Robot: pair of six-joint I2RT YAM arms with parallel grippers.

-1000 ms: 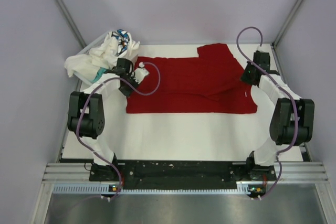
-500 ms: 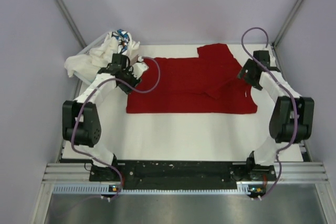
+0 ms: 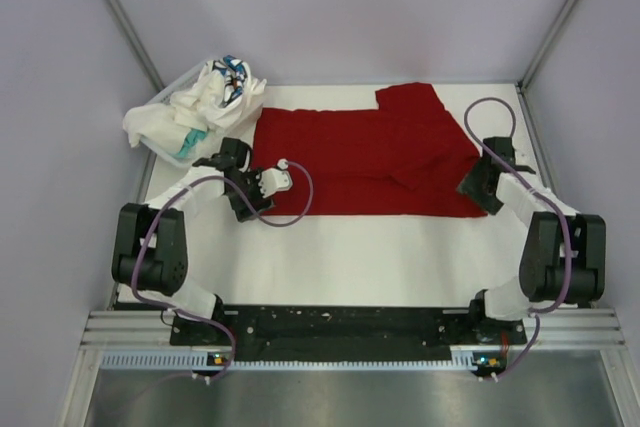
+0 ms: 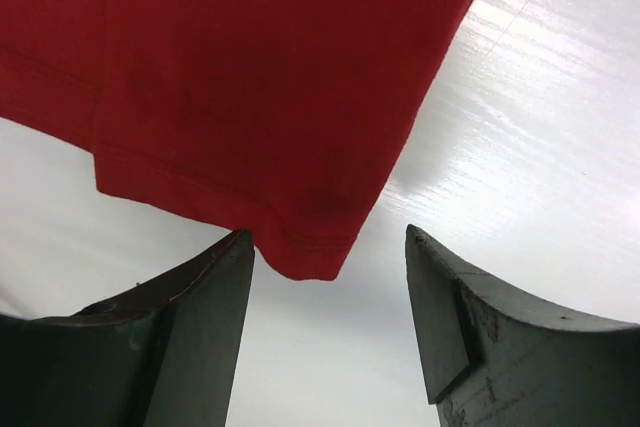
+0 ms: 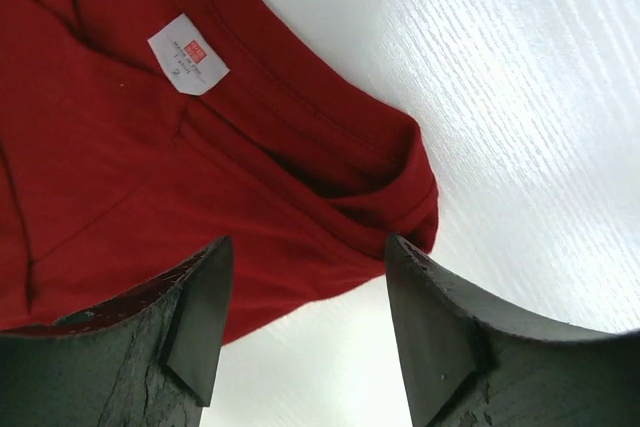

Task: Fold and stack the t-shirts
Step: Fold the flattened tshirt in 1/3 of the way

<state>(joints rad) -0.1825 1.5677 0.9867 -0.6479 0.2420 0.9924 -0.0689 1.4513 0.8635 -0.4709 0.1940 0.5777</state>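
A red t-shirt [image 3: 350, 162] lies flat across the back half of the white table [image 3: 380, 257], its right part folded over. My left gripper [image 3: 254, 203] hovers open at the shirt's near left corner. In the left wrist view that hem corner [image 4: 310, 252] sits between the fingertips of the left gripper [image 4: 328, 233], and nothing is gripped. My right gripper [image 3: 482, 195] stands open at the near right corner. In the right wrist view the right gripper [image 5: 308, 239] is just above the folded red edge [image 5: 390, 187], with a white neck label [image 5: 187, 54] showing. More t-shirts, white ones [image 3: 195, 107], are heaped at the back left.
The white heap, with a coloured print on it, spills over the table's back left corner. Grey walls and slanted metal frame posts [image 3: 120, 17] close in the sides. The arm bases stand on a black rail [image 3: 340, 325] at the near edge.
Both grippers went from shut to open, letting go of the red cloth, and moved from the shirt's side edges toward me to its near corners.
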